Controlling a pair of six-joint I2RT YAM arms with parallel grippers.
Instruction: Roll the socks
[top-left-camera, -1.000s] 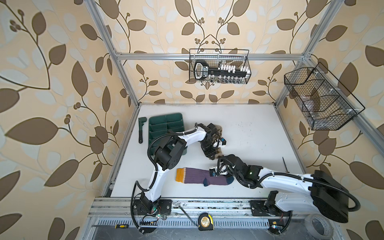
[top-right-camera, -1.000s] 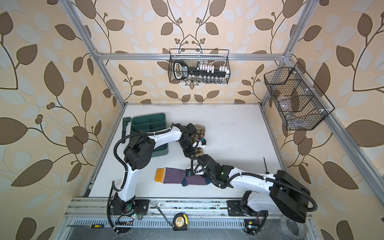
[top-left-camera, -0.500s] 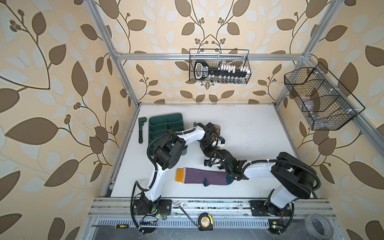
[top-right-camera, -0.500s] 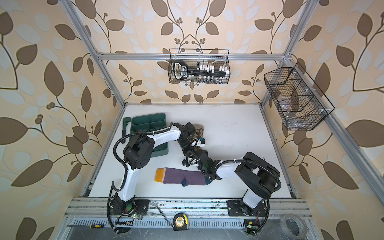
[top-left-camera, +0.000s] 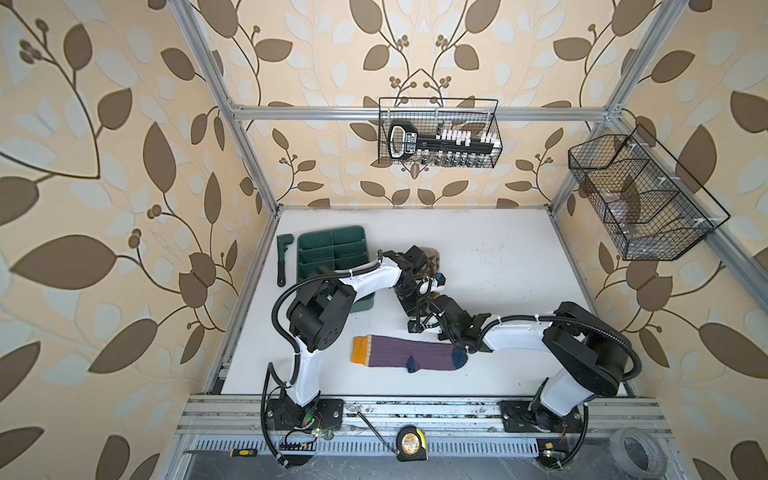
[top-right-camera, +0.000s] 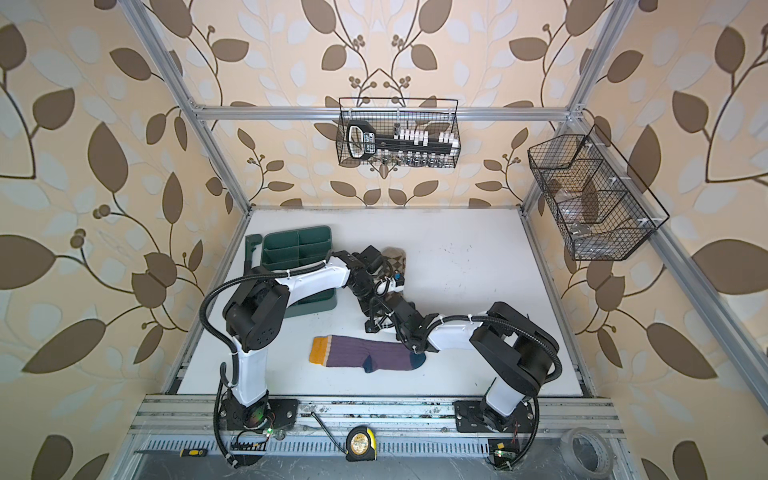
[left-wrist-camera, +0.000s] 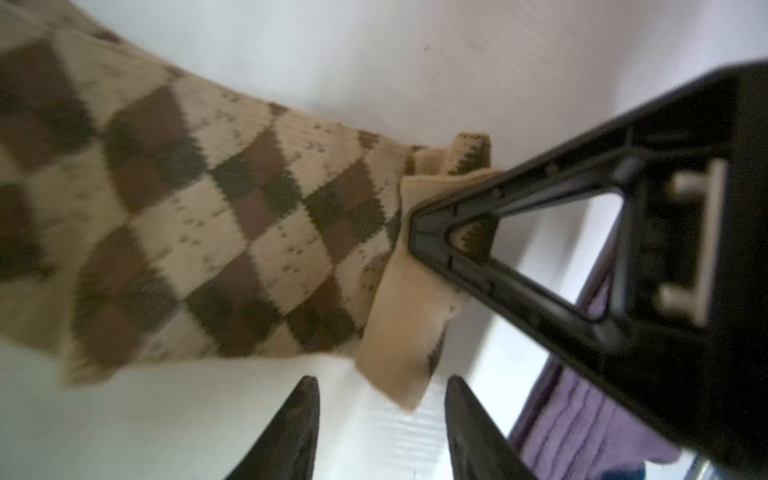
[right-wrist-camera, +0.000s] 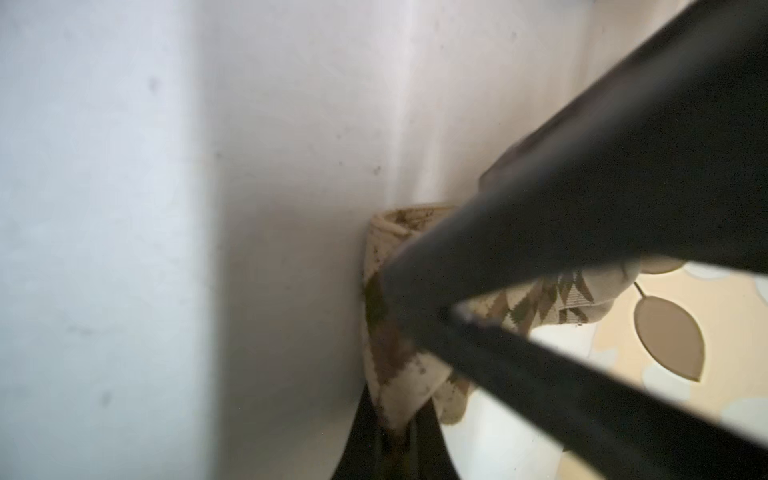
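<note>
Here my right gripper (right-wrist-camera: 392, 440) pinches the beige argyle sock (left-wrist-camera: 208, 216) on the white worktop (top-left-camera: 519, 270) near the green tray (top-left-camera: 332, 249), my left gripper (left-wrist-camera: 381, 384) open and crowding it, the purple sock (top-left-camera: 409, 353) flat nearer the front rail (top-left-camera: 415, 409), leaf-patterned walls (top-left-camera: 124, 166) around.

Setting: robot lab test cell. Silver aluminium extrusion frame (top-left-camera: 374, 111) encloses a white tabletop (top-left-camera: 498, 257), with walls faced in leaf-print wallpaper (top-left-camera: 104, 166). Black wire basket (top-left-camera: 438, 99) hangs on the rear bar. Yellow tape measure (top-left-camera: 411, 444), yellow-handled screwdriver (top-left-camera: 243, 453) and grey tape roll (top-left-camera: 638, 455) lie at front.
</note>
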